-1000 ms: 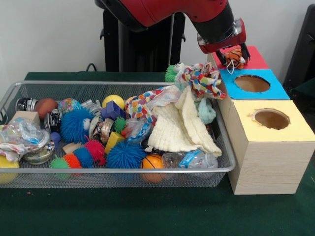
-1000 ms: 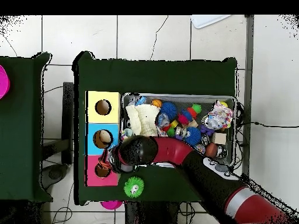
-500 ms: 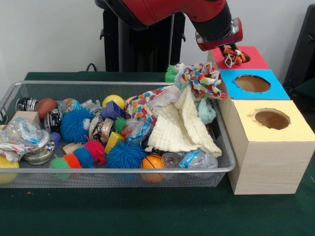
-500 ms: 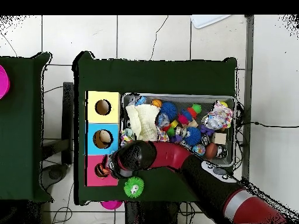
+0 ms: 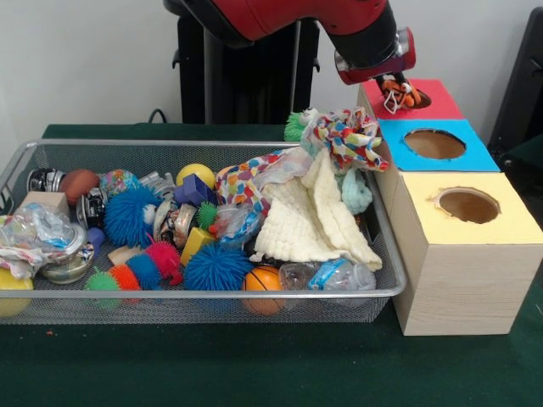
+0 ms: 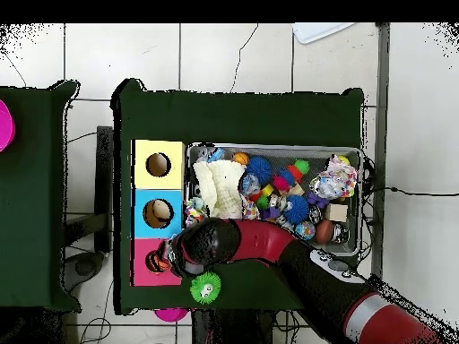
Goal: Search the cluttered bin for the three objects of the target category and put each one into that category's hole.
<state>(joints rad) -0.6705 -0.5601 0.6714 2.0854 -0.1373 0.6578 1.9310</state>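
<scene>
Front view: the red and black arm comes down from the top edge, and its hand [image 5: 399, 87] hangs over the wooden box with the red top [image 5: 428, 100], the farthest of three boxes in a row. A small orange, black and white striped soft toy [image 5: 400, 91] sits under the hand, right at the dark hole in that red top. The hand has hold of the toy, but the toy hides the fingers, so I cannot tell how far the hand is open.

Nearer the camera than the hand stand the wooden box with the blue top [image 5: 437, 146] and the wooden box with the yellow top [image 5: 467, 222], each with a round hole.

The wide, shallow silver wire-mesh bin [image 5: 204, 292] lies on the green counter [image 5: 254, 365] to the hand's picture-left and nearer the camera, just beside the boxes. Closest to the hand, a multicoloured patterned cloth [image 5: 344, 136] is heaped at the bin's far corner, with a cream waffle-textured cloth [image 5: 310, 216] draped below it. Well apart from the hand lie a blue spiky rubber ball [image 5: 129, 215] and a yellow ball [image 5: 196, 175].

In the overhead view the hand [image 6: 166, 260] is over the red-topped box [image 6: 143, 269], the toy [image 6: 158, 262] showing orange beneath it, and a green spiky ball [image 6: 205, 287] rests on the counter [image 6: 251, 116] just beside the arm, outside the bin [image 6: 362, 193].
</scene>
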